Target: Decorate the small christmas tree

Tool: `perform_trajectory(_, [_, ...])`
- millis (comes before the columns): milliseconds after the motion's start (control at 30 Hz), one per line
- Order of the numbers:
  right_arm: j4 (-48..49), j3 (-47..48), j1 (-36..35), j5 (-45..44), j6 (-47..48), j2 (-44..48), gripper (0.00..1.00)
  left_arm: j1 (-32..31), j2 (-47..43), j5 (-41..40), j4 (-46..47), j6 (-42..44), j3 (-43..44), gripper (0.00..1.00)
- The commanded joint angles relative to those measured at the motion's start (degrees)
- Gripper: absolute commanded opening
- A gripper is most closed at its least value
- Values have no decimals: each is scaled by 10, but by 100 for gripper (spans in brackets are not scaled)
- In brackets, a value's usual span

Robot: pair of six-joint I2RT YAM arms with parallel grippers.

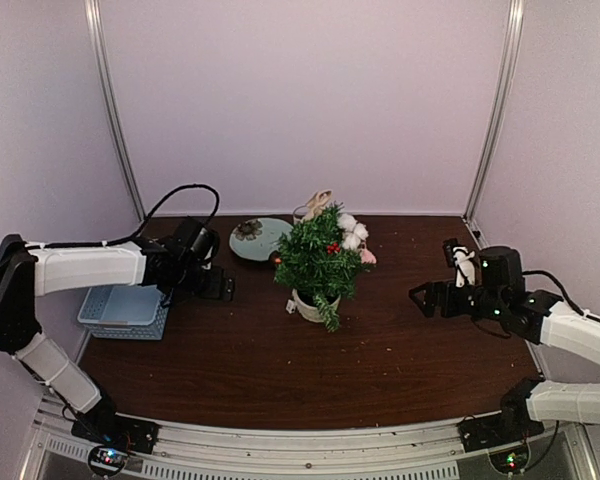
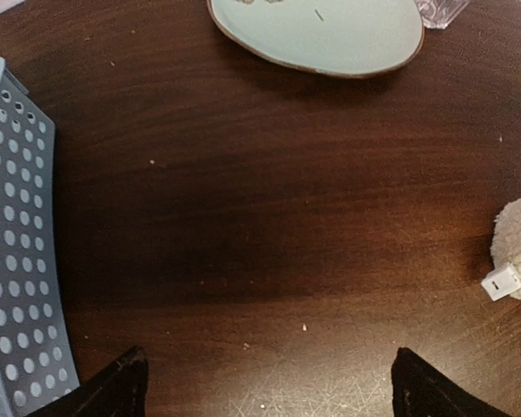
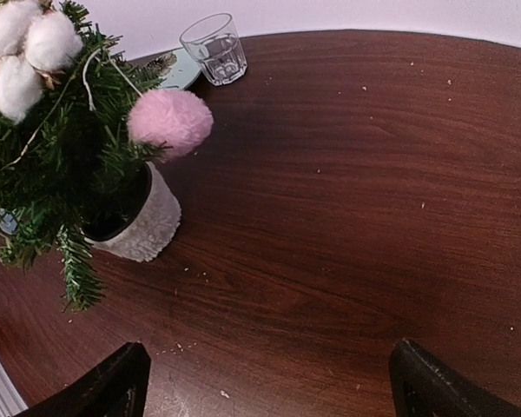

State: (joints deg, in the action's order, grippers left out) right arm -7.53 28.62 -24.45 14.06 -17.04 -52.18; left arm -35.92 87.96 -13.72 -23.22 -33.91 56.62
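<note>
Small tree (image 1: pixel 320 258) in white pot (image 3: pixel 148 228) sits between claws: left claw (image 2: pixel 273 391) well left of tree, right claw (image 3: pixel 273 387) well right, both wide, empty. Risk: snagged branches tip pot, pink pompom (image 3: pixel 169 120) drops.

No legible text (white tag (image 2: pixel 502 282) too blurry)

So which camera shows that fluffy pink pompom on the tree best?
The right wrist view: the fluffy pink pompom sits large and unobstructed on the small green christmas tree. The top view shows only a pink speck at the tree's right edge; the left wrist view misses it.
</note>
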Motion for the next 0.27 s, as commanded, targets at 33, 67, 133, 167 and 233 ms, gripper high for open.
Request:
perform_trajectory(33, [59, -26, 3, -21, -13, -5, 100, -9, 18, 8, 32, -21, -11, 98])
perform_trajectory(67, [62, -28, 3, -21, -13, -7, 100, -9, 17, 11, 38, -22, -14, 98])
perform_trajectory(133, [64, -29, 3, -20, -13, -10, 99, -9, 13, 14, 48, -21, -20, 97])
perform_trajectory(167, [65, -29, 3, -21, -14, -11, 100, -9, 12, 14, 52, -21, -22, 98])
perform_trajectory(233, [67, -31, 3, -20, -15, -10, 100, -9, 8, 13, 52, -19, -22, 97])
